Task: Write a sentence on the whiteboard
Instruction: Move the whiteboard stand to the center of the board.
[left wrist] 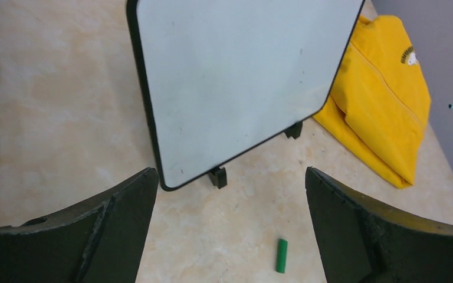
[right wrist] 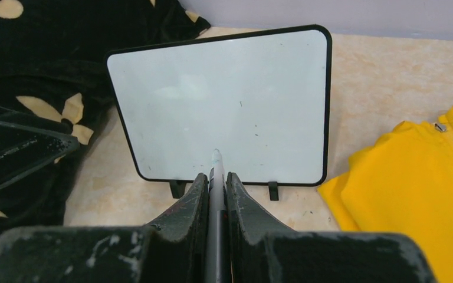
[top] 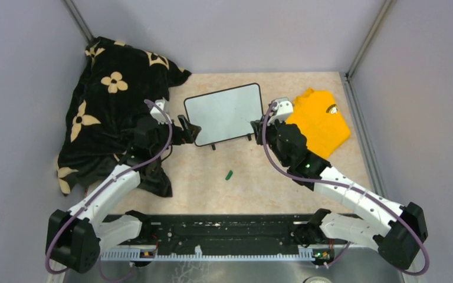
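The whiteboard (top: 224,112) stands blank on its small black feet at the middle back of the table. It also shows in the left wrist view (left wrist: 236,76) and the right wrist view (right wrist: 224,100). My left gripper (top: 187,131) is open and empty beside the board's left lower corner (left wrist: 230,174). My right gripper (top: 259,126) is at the board's right lower corner, shut on a marker (right wrist: 216,168). The marker's tip points at the board's lower edge; I cannot tell if it touches. A green marker cap (top: 229,175) lies on the table in front of the board (left wrist: 281,255).
A folded yellow shirt (top: 319,121) lies right of the board. A black cloth with cream flowers (top: 109,112) is heaped at the left, under my left arm. Grey walls close in the back and sides.
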{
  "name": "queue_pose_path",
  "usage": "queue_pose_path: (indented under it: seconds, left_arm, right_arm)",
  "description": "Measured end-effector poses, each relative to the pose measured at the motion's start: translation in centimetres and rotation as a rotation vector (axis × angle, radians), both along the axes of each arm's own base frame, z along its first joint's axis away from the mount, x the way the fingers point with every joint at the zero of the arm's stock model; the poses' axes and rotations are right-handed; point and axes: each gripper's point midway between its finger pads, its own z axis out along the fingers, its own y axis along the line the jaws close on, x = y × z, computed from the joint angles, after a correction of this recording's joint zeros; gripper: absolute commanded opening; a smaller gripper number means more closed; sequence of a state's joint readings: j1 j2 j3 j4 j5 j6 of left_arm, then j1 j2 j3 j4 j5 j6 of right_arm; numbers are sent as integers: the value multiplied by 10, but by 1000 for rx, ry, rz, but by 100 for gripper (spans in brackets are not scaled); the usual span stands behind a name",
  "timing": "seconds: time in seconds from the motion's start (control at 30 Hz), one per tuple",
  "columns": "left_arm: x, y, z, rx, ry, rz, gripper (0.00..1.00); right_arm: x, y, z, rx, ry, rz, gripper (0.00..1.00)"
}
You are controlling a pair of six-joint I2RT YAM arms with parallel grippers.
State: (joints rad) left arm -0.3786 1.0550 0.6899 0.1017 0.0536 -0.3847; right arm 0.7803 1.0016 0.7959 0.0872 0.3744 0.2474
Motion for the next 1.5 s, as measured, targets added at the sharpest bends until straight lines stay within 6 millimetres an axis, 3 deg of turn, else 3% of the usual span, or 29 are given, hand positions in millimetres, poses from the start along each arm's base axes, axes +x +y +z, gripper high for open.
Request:
queue_pose_path:
  seconds: [0.3,0.67,0.73,0.9,0.97,1.1,1.37,1.5]
  left_arm:
    - [-9,-21,-54,-75,204,-64,91]
    - [-6,-25,-77,-20,315,-37,83]
    - [-8,-34,-78,-6,318,-53,82]
    - [-16,-96,-88,112,339,-121,75]
    - [-20,-107,-99,137,362,-117,74]
    - [-18,-93,-131,191,441,-18,72]
    - [-16,-78,-178,256,537,100,66]
    - [-4,-82,-179,256,526,128,61]
  right_arm:
    - [-2,-1,-24,-7,34,-3,0]
    - [-8,-8,-24,8,24,-10,0]
    - [-11,-12,-24,10,22,-14,0]
    - [-15,-19,-21,14,16,-28,0]
    - [-17,-22,-18,18,11,-31,0]
    - [-24,-32,-8,34,-6,-43,0]
    - [-33,-48,6,59,-34,-74,0]
    - [-33,-50,4,53,-30,-81,0]
